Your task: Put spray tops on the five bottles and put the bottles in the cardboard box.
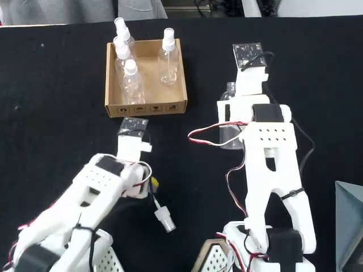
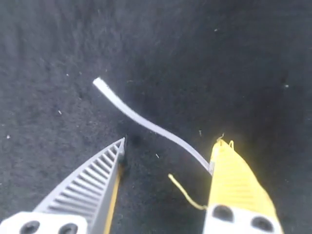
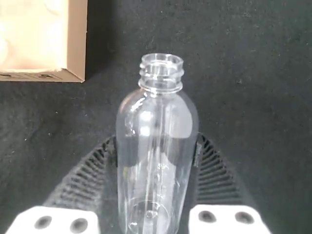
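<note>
The cardboard box (image 1: 146,106) stands at the back left and holds several clear bottles with white spray tops (image 1: 168,35). My right gripper (image 3: 156,141) is shut on an uncapped clear bottle (image 3: 156,122), holding it tilted above the black table to the right of the box (image 3: 75,39); in the high view this bottle (image 1: 226,96) shows partly under the arm. My left gripper (image 2: 169,144) is open and low over the cloth. A loose spray top (image 1: 164,218) lies beside it, and its thin tube (image 2: 141,121) runs across the gap between the fingers.
A grey object (image 1: 349,226) sits at the right edge. The arm bases take up the front edge. Black cloth covers the table between the box and the arms.
</note>
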